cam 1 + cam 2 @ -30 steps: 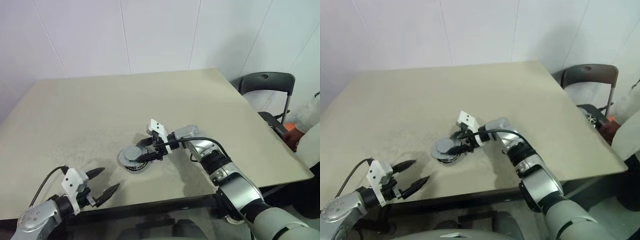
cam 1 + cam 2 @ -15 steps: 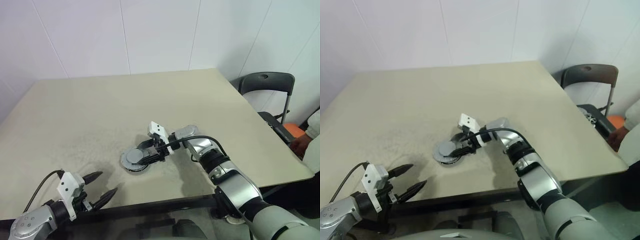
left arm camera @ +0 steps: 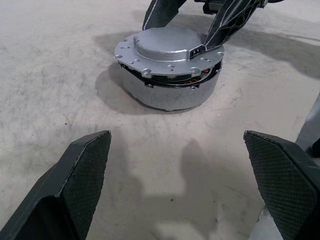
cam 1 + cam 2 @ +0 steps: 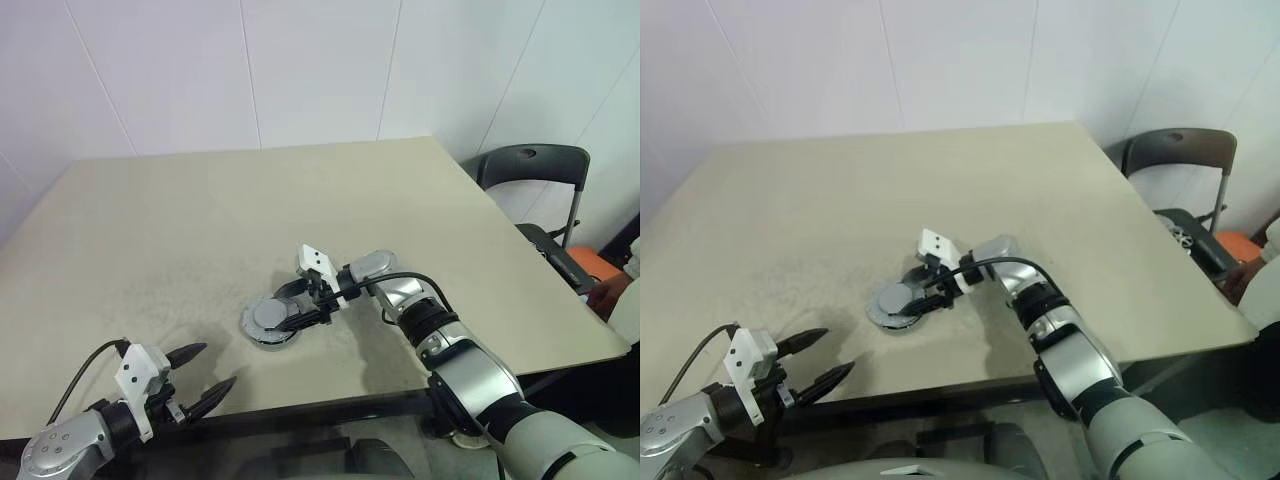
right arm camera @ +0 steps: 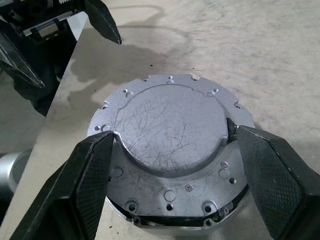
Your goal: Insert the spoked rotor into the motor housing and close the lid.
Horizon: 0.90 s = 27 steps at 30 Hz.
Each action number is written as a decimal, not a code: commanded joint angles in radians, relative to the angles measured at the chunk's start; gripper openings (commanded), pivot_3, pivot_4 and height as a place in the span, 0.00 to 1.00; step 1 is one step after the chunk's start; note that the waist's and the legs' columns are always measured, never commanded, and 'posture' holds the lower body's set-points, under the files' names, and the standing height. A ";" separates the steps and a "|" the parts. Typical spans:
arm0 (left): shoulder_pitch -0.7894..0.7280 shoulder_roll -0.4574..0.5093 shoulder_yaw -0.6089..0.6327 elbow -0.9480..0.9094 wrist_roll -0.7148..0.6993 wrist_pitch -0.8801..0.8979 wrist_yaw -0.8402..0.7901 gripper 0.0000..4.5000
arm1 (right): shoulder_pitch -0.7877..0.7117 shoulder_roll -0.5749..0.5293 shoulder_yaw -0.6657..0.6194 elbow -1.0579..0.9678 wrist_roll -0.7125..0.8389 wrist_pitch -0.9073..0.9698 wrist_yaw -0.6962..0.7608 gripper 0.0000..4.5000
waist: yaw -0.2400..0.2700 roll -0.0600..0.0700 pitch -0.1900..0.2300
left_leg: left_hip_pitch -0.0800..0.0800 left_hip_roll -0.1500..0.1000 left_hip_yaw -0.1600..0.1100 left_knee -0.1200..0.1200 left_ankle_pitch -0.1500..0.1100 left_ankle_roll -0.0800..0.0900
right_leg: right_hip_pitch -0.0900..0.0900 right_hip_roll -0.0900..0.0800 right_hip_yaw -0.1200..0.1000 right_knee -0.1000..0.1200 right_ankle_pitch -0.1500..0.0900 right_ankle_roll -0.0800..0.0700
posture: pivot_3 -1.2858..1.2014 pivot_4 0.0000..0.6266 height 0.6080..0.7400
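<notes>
two right gripper (image 5: 167, 150) fingers pinch lid's (image 5: 167, 127) raised centre, seating it tilted atop motor housing (image 3: 170, 92) mid-table; windings peek through gap. left gripper (image 4: 195, 378) idle, fingers wide, well apart.

1. No readable text, label, brand, number or sign appears in any view.
2. The lid (image 5: 170, 135) carries only scratches and small screw holes around its rim, no lettering or stamped figures.
3. The side of the motor housing (image 3: 170, 92) beneath the lid is plain grey metal with no marking.
4. The bench (image 4: 200, 220) around the housing bears no print or sticker.
</notes>
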 commanded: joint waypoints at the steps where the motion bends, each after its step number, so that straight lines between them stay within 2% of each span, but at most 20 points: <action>1: -0.004 0.010 0.018 -0.041 -0.017 0.003 -0.002 1.00 | -0.015 0.000 0.017 -0.001 -0.031 -0.061 0.023 0.79 | 0.000 0.000 0.000 | 0.000 0.000 0.000 0.000 0.000 0.000 | 0.000 0.000 0.000 0.000 0.000 0.000 | 0.52 0.00 1.00; 7: -0.010 0.010 0.020 -0.043 -0.015 0.008 -0.005 1.00 | -0.015 -0.002 0.004 -0.005 -0.028 -0.071 0.056 0.79 | 0.000 0.000 0.000 | 0.001 0.000 0.000 0.000 0.000 0.000 | 0.000 0.000 0.000 0.001 0.000 0.000 | 0.52 0.00 1.00; 15: -0.006 0.009 0.021 -0.045 -0.018 0.012 -0.008 1.00 | -0.032 0.013 -0.016 0.040 -0.042 -0.084 0.000 0.79 | 0.000 0.000 0.000 | 0.001 0.000 0.000 0.000 0.000 0.000 | 0.000 0.000 0.000 0.001 0.000 0.000 | 0.52 0.00 1.00; 27: 0.002 0.004 0.019 -0.051 -0.024 0.014 -0.008 1.00 | -0.031 -0.002 -0.030 -0.018 -0.028 -0.087 -0.007 0.79 | 0.001 0.000 0.000 | 0.002 0.000 0.000 0.000 0.000 -0.001 | 0.001 0.000 0.000 0.001 0.000 0.000 | 0.52 0.00 1.00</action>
